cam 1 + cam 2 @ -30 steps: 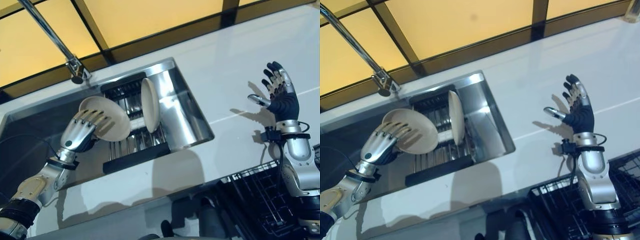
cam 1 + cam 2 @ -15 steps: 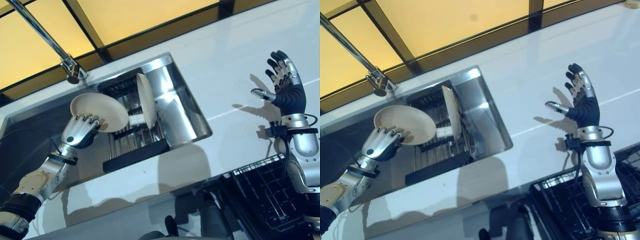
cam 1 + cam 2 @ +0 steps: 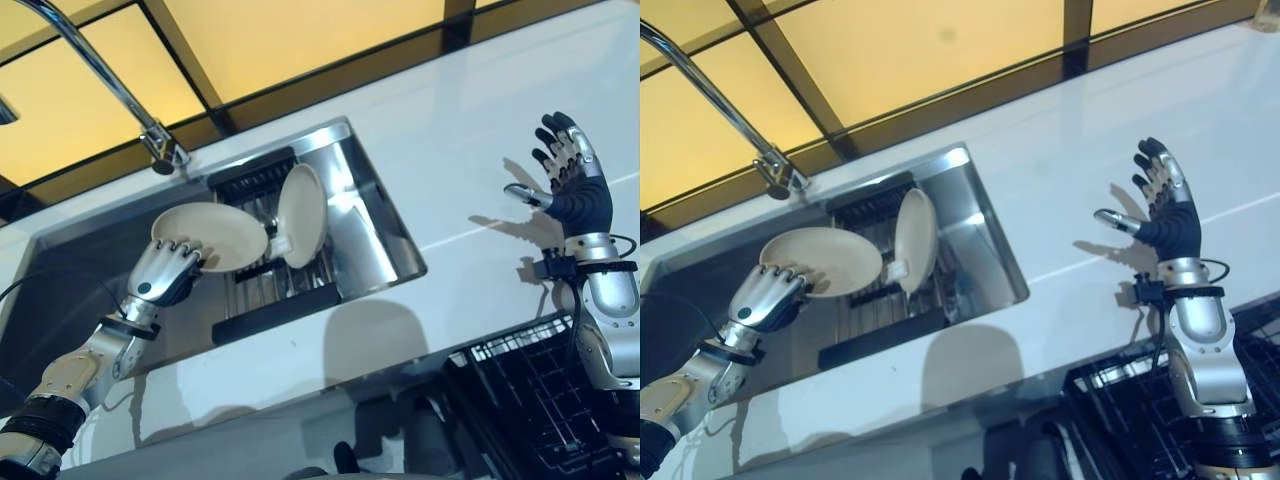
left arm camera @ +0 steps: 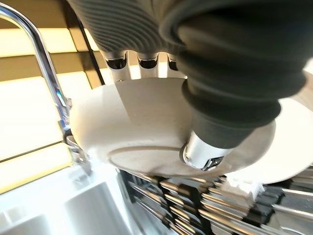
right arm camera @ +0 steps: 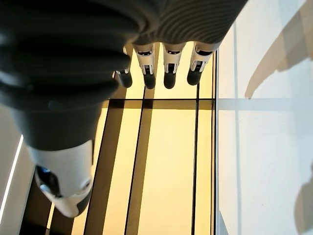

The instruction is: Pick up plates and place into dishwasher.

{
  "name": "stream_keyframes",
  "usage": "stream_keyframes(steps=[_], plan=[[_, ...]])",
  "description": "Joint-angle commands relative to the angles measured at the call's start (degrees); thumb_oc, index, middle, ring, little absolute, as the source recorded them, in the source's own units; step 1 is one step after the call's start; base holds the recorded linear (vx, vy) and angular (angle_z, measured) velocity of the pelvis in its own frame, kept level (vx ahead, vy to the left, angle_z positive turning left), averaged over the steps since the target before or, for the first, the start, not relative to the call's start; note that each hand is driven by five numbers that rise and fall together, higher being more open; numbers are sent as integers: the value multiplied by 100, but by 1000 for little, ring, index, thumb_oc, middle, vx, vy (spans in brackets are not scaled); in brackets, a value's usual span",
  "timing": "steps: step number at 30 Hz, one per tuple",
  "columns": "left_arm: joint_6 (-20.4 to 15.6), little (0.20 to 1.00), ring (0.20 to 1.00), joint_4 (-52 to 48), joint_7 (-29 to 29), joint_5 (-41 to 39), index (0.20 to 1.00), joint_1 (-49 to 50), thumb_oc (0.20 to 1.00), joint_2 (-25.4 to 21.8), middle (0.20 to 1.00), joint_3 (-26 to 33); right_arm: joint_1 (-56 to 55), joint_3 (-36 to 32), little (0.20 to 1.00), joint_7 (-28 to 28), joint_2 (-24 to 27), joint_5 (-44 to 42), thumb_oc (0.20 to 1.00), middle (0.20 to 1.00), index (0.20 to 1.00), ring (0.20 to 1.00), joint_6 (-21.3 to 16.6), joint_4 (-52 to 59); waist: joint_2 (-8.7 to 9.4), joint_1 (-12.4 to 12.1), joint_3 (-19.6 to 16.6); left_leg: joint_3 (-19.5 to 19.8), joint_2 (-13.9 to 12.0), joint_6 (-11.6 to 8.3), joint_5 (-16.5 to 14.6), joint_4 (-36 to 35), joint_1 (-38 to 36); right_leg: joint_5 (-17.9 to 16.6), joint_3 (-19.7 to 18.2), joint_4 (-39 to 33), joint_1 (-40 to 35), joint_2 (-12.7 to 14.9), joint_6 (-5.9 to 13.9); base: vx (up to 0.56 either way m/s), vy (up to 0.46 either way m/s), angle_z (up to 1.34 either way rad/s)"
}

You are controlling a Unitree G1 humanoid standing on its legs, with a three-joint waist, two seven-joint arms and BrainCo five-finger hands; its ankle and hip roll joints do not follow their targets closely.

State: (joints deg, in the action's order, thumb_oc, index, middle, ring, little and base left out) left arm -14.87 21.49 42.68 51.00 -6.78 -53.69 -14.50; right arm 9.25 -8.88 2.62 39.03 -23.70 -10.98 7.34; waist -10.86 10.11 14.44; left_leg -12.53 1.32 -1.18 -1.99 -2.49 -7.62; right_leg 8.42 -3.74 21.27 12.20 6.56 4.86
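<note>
Cream plate, held [image 3: 212, 236]: lying almost flat over the sink, near edge gripped from above and below by the left hand, far edge at about 3 o'clock touching or just short of the second plate; cannot tell which.
Left hand [image 3: 167, 272]: at 8 o'clock of the scene, fingers reaching over the held plate's upper face, thumb pressed on its underside in the left wrist view [image 4: 208, 147].
Second plate [image 3: 301, 215]: cream too, standing on edge and tilted in the dark rack [image 3: 272, 310] inside the sink.
Sink [image 3: 375, 230]: stainless steel, set into the white counter [image 3: 450, 130], chrome tap [image 3: 150, 135] arching over it at 11 o'clock.
Right hand [image 3: 572, 185]: raised at 3 o'clock above the counter, well apart from both plates, fingers straight and spread, holding nothing.
Dishwasher basket [image 3: 545, 390]: black wire, at 5 o'clock, below the counter's edge.
</note>
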Motion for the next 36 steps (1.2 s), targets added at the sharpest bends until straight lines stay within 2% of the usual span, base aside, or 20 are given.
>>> stream_keyframes(steps=[1,11,17,21,25,31,36], plan=[[93,200,200,-17,447,-88,200,316,200,-16,200,868,-1374,100,1000,-88,-303,59,1000,1000,1000,1000,147,-855,-6,39,-411,374,410,215,-584,365,242,-781,325,-1750,-565,280,332,-39,-37,6],[171,200,200,-233,589,-291,200,718,200,-172,200,1559,-1406,133,1000,-40,-537,88,1000,1000,1000,1000,169,-795,140,-180,-678,528,302,168,-583,186,60,-723,521,-1988,-916,220,316,-44,-60,10],[-166,200,200,-637,615,-1078,200,886,200,-3,200,2223,-1354,156,1000,99,-762,177,1000,1000,1000,1000,-15,-628,373,-379,-811,630,188,145,-613,197,37,-697,639,-2103,-1084,137,273,-55,-117,13],[-591,200,200,-1068,313,-1521,200,1032,200,335,200,2684,-1257,179,1000,60,-948,320,1000,1000,1000,1000,-145,-378,570,-547,-925,709,93,123,-624,175,24,-686,714,-2191,-1195,69,247,-54,-130,3],[-1070,200,200,-1524,-687,-2409,200,904,200,680,200,2745,-1040,310,1000,-306,-910,374,1000,1000,1000,1000,-299,7,706,-709,-1028,774,6,89,-614,166,26,-676,822,-2261,-1292,22,234,-66,-103,13],[-1509,200,200,-2071,-2619,-3980,200,384,200,1097,200,2295,-383,843,1000,-942,-689,601,1000,1000,1000,1000,-502,433,828,-946,-1142,872,-89,66,-589,116,-3,-666,971,-2316,-1421,-22,234,-58,-65,10],[-1497,200,200,-2589,-4446,-5185,200,121,200,1235,200,1917,-99,1043,1000,-1301,-562,724,1000,1000,1000,1000,-476,711,889,-1076,-1244,981,-155,41,-482,-78,-51,-671,1065,-2390,-1542,-66,239,-35,-44,6]])
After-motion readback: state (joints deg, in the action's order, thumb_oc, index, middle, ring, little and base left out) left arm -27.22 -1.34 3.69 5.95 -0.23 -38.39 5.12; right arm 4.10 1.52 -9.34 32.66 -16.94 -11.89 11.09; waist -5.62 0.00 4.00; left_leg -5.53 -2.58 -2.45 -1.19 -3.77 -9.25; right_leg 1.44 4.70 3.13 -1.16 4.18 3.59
